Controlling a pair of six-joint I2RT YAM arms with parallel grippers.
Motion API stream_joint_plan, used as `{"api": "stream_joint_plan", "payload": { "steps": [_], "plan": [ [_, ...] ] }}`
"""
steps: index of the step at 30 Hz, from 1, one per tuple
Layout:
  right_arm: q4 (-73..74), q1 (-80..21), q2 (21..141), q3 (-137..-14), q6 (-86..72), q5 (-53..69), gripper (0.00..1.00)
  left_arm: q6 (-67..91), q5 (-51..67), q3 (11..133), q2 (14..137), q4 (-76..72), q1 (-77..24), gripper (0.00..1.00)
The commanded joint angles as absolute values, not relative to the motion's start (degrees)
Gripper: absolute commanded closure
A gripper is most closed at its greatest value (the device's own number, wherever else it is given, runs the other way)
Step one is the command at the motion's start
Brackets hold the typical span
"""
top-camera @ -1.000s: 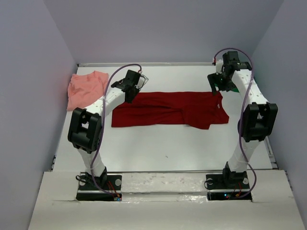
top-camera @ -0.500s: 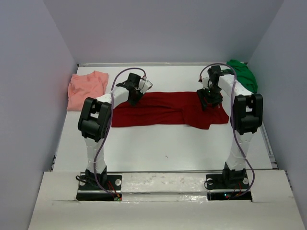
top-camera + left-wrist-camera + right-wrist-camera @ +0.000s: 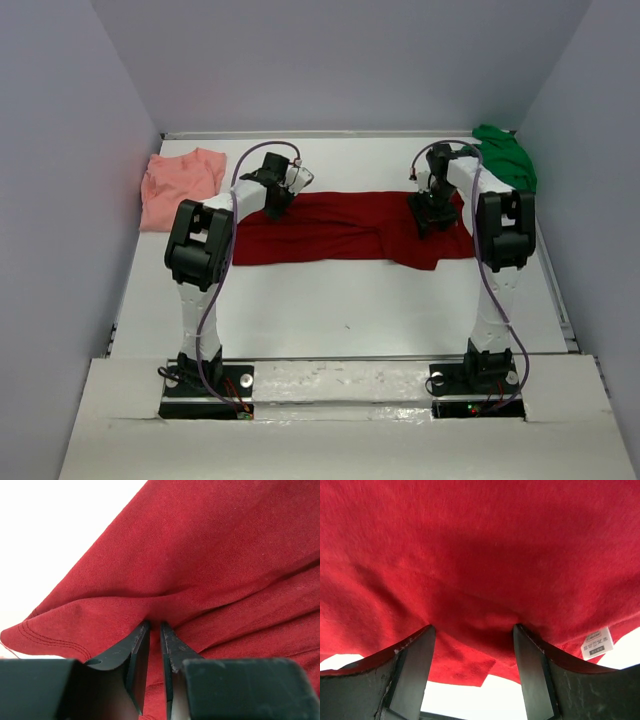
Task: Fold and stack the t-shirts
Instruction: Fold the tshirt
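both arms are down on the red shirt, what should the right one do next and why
Probably close the right gripper. Its jaws stand wide apart on the dark red shirt with cloth bunched between them, while the left gripper looks still slightly open at a fold near the shirt's far edge. Both likely need a hold before any lift to fold.

We see one small white tag [image 3: 596, 643] at the edge of the dark red shirt [image 3: 480, 555]. Its print is too tiny for us to read.
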State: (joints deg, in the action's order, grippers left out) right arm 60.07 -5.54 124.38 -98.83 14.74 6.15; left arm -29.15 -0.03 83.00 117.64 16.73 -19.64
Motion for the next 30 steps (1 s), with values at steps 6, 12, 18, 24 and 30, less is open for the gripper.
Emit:
{"api": "stream_joint_plan", "payload": {
  "steps": [6,12,18,24,30],
  "plan": [
    [64.0,-6.2,131.9,-111.6,13.7,8.7,0.30,-30.1,-1.8,83.0,119.2,24.7,-19.5,0.71],
    [67.5,-6.2,137.6,-121.9,14.7,9.1,0.30,-30.4,-2.1,78.8,117.2,28.5,-19.7,0.72],
    [71.4,-6.2,145.1,-136.0,15.2,9.8,0.29,-32.0,-1.1,72.3,111.4,34.0,-21.5,0.73],
    [68.6,-6.7,147.3,-140.7,16.0,12.3,0.22,-33.1,2.5,64.7,106.3,38.8,-23.8,0.73],
    [68.0,-7.9,151.4,-148.4,16.8,17.2,0.19,-32.8,5.0,63.8,107.9,40.5,-28.7,0.73]
  ]
}}
